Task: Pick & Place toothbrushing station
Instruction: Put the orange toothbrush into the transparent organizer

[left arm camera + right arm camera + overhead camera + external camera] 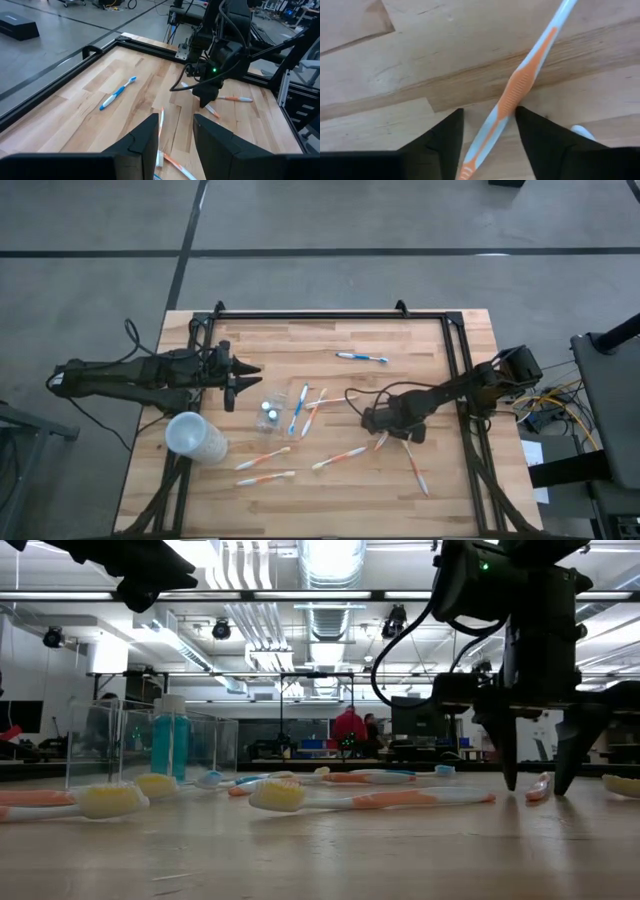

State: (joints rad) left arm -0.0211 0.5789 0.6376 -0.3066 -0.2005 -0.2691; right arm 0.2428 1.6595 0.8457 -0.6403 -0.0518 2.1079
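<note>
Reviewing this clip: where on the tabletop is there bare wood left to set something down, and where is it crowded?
Bare wood shows along the table's far edge, left of the lone blue toothbrush, and at the near middle edge, below the orange toothbrushes. The centre is crowded: clear organizer, scattered brushes, and the right end effector straddling one brush. The frosted cup fills the near-left corner.

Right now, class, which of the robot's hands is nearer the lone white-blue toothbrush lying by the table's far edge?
Right. The right hand sits nearer the white-blue toothbrush, lowered around a white-orange toothbrush; the left hand waits near the table's left edge.
</note>
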